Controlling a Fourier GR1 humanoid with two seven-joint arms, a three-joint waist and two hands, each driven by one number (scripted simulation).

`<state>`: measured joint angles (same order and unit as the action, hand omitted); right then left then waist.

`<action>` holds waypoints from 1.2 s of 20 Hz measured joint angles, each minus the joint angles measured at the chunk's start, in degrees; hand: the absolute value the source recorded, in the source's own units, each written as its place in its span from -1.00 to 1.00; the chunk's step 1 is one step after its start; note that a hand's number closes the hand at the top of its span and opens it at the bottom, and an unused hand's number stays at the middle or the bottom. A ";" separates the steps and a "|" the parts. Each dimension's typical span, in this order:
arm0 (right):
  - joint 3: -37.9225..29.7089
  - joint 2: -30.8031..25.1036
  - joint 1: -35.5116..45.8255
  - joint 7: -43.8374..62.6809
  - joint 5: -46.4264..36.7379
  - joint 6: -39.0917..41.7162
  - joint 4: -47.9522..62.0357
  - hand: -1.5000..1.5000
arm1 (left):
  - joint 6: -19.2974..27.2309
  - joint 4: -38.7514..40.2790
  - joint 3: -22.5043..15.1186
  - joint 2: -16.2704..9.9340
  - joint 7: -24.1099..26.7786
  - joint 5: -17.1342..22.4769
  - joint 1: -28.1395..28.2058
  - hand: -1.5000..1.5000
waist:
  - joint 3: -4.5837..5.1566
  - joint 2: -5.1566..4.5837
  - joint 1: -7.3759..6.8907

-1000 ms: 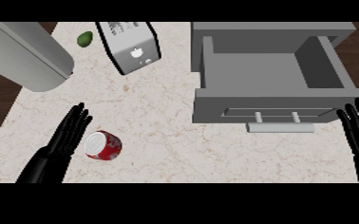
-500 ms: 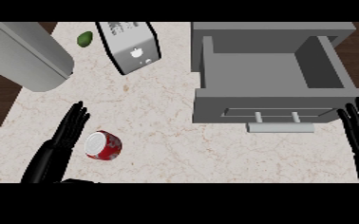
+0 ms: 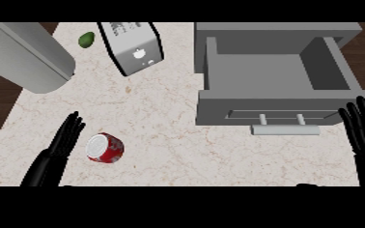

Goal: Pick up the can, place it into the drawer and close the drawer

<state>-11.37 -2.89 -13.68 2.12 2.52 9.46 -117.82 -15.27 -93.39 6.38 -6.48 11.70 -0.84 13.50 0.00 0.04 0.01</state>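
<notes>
A red can [image 3: 105,148] with a silver top stands upright on the marble counter at the lower left. My left hand [image 3: 58,147] is just left of it, fingers straight and pointing up, close beside the can with no curl round it. The grey drawer [image 3: 274,75] stands pulled out at the upper right, its inside bare, its handle [image 3: 284,130] facing me. At the right edge my right hand [image 3: 354,128] rests open, fingers up, just right of the drawer's front.
A silver toaster [image 3: 133,46] stands tilted at the top middle. A green lime-like fruit [image 3: 87,39] lies left of it. A large grey cylinder-like appliance [image 3: 30,56] fills the upper left corner. Bare counter lies between the can and the drawer.
My left hand has crept a little to the left, farther from the can. The can and the drawer have stayed where they were; my right hand has moved a little to the left, further into view.
</notes>
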 measured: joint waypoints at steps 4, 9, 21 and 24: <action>-0.34 0.37 -0.04 -0.82 -0.40 0.34 0.78 -1.00 | -0.05 4.87 0.78 -0.18 3.18 -1.25 -1.59 -1.00 | 0.00 -0.01 0.05; 0.48 1.28 0.13 -0.91 -1.79 -0.01 0.95 -1.00 | -1.06 8.90 1.66 -0.89 6.12 -1.81 -1.76 -1.00 | 0.00 -0.01 0.03; -1.58 0.95 -0.66 1.77 0.48 1.44 -2.75 -1.00 | -0.68 22.75 4.22 -1.83 12.44 -2.93 -6.81 -1.00 | 0.00 -0.02 0.14; -1.36 1.34 -0.68 2.19 0.47 1.52 -3.54 -1.00 | -0.14 28.20 4.44 -1.92 14.92 -3.72 -9.39 -1.00 | 0.01 -0.03 0.18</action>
<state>-12.73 -1.56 -14.36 4.31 2.99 10.98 -121.36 -15.40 -65.19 10.82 -8.40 26.63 -4.56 4.12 0.01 0.01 0.19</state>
